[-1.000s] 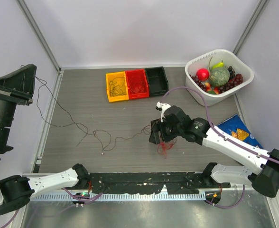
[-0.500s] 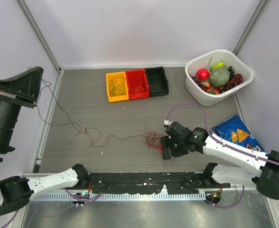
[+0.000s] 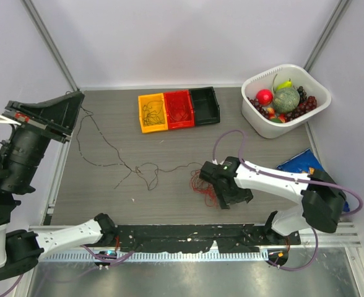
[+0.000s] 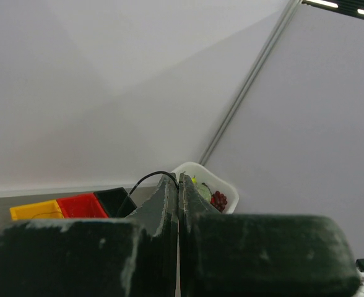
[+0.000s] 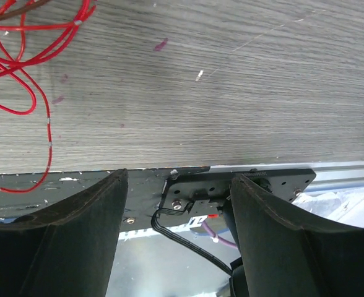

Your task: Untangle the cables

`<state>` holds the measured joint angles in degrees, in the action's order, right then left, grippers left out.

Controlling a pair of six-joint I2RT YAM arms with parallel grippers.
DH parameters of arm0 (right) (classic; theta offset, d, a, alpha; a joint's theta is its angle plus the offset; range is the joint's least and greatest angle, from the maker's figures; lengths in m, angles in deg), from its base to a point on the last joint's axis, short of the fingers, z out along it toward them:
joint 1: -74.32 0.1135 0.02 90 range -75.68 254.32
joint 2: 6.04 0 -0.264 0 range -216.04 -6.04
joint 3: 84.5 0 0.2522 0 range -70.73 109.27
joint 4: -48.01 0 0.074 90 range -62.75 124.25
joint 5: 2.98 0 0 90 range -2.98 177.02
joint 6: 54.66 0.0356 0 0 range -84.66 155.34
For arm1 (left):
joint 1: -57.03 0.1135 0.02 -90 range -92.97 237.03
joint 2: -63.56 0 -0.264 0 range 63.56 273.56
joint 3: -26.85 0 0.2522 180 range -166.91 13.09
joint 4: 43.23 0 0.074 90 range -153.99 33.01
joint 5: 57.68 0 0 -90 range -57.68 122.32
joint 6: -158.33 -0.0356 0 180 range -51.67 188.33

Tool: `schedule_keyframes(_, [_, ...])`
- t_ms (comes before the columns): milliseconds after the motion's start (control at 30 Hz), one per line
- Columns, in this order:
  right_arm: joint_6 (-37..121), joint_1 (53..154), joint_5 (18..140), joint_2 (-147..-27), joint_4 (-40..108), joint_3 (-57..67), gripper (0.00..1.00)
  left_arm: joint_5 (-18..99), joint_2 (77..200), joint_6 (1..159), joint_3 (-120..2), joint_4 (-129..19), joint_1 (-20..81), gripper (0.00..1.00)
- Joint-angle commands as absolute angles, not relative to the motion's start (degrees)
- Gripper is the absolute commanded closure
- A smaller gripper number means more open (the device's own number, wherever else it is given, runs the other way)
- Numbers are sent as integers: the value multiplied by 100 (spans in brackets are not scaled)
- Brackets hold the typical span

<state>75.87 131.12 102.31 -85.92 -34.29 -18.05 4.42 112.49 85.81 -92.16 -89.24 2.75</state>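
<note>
My left gripper (image 3: 78, 96) is raised at the far left and shut on the end of a thin dark cable (image 3: 111, 147). The cable runs down and right across the table to a heap of red cable loops (image 3: 200, 182). In the left wrist view the jaws (image 4: 178, 179) are pressed together with the dark cable (image 4: 146, 178) curling out at the tip. My right gripper (image 3: 231, 198) is open and empty, low over the table just right of the red heap. In the right wrist view its fingers (image 5: 177, 185) stand wide apart and the red loops (image 5: 18, 65) lie at the upper left.
A yellow bin (image 3: 152, 113), a red bin (image 3: 178, 109) and a black bin (image 3: 204, 105) stand at the back, the first two with cables in them. A white basket (image 3: 275, 129) of fruit is back right. A blue chip bag (image 3: 303, 162) lies at right. The black front rail (image 5: 188, 179) is close.
My left gripper moved right with the dark cable, which still lies slack on the table. My right gripper came down toward the front edge; the red heap lies on the table.
</note>
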Motion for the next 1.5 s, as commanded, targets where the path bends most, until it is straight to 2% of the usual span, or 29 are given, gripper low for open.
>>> schedule_keyframes(0, [7551,13180,9985,-9120,-3729,-1607,28,735,11181,8696,-9150,-8731,263,100])
schedule_keyframes(67, [7559,13189,10353,-9121,-4202,-1493,28,797,11120,8723,-9115,-8793,263,100])
schedule_keyframes(133, [7088,13311,9936,-8807,-4179,-1361,28,850,11024,8732,-9062,-8863,263,100])
schedule_keyframes(233, [6383,13426,6895,-8541,-3985,-1187,29,885,10822,8705,-8835,-8793,263,100])
schedule_keyframes(267, [6320,13548,6300,-8349,-3776,-1054,28,885,10760,8696,-8755,-8758,263,100])
schedule_keyframes(433, [6443,13585,4285,-7759,-2712,-202,24,894,10584,8749,-8561,-8784,254,100])
schedule_keyframes(533, [7256,13550,3456,-7339,-828,-270,24,920,10575,8819,-8614,-8819,263,100])
schedule_keyframes(633, [6894,13086,4357,-7607,-968,281,25,973,10601,8933,-8702,-8854,263,100])
schedule_keyframes(667, [6734,13066,5317,-7714,-1353,718,25,1008,10601,8986,-8728,-8872,263,100])
schedule_keyframes(700, [6367,13084,5745,-7906,-1452,896,25,1034,10601,9047,-8746,-8872,263,100])
schedule_keyframes(767, [6041,13101,7184,-7874,-721,917,27,1104,10593,9188,-8763,-8846,263,100])
schedule_keyframes(867, [5670,13101,7463,-7662,1160,-47,28,1070,10619,9311,-8921,-8924,263,100])
schedule_keyframes(967, [5625,13101,7280,-7688,3555,-849,30,1026,10671,9443,-9079,-9056,263,100])
schedule_keyframes(1033, [5556,13110,6999,-7941,4422,-1245,31,1008,10715,9522,-9194,-9162,263,100])
schedule_keyframes(1167, [5423,13215,6557,-8672,4682,-993,34,964,10698,9619,-9212,-9259,263,100])
schedule_keyframes(1333, [5634,13689,7760,-8901,4568,-1026,41,885,10663,9637,-9177,-9250,263,100])
schedule_keyframes(1467, [5511,13875,8682,-8875,4732,-1464,41,850,10794,9540,-9404,-9337,263,100])
